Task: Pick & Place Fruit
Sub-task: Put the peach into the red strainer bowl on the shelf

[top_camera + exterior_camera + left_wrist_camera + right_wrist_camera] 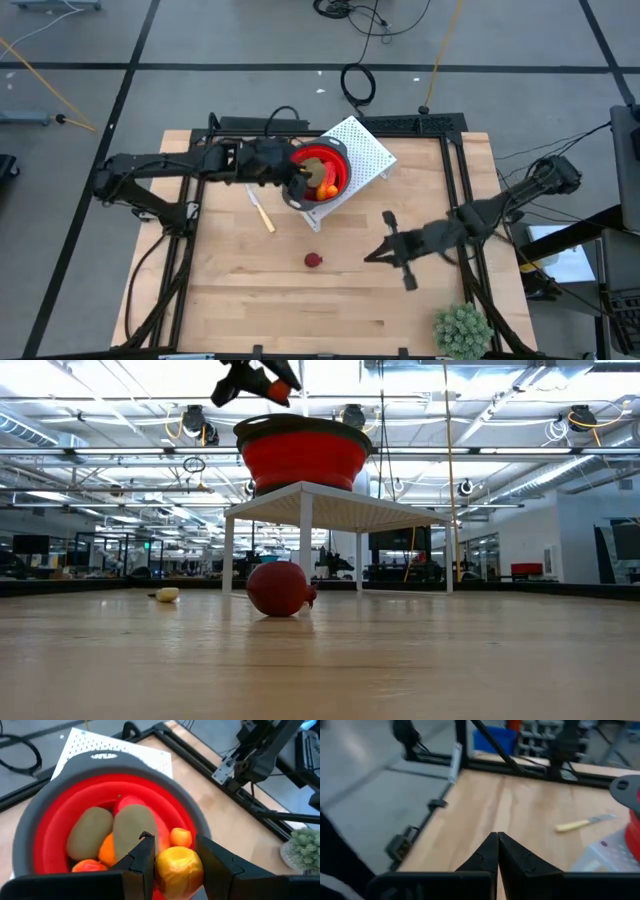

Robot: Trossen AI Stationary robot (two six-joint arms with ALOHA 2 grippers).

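Note:
The red bowl with a grey rim (pixel 322 172) (pixel 30 827) stands on a white perforated stand (pixel 365 150) (pixel 330 508). Inside lie two olive-brown ovals (pixel 90 832), orange pieces (pixel 107 851) and a red piece (pixel 129 802). My left gripper (pixel 300 187) (pixel 175 865) hovers over the bowl's rim, shut on a yellow-orange fruit (pixel 179 866). A dark red ball (pixel 313 260) (pixel 279 588) rests on the table in front of the stand. My right gripper (pixel 374 256) (pixel 497 847) is shut, empty, above the table to the right of the red ball. My left gripper pinches the yellow-orange fruit by its two opposite sides (pixel 159 865) between both fingers (pixel 142 860). The fingers slant down from the table's left side. The fruit is lifted clear, above the bowl's edge and the pieces inside (pixel 278 392).
A cream-handled knife (pixel 262 212) (pixel 580 824) lies on the table left of the stand. A spiky green plant ball (pixel 462 330) (pixel 302 847) sits at the near right corner. Black frame rails (pixel 465 200) run along the table's sides. Bare wood (pixel 260 300) spans the near half.

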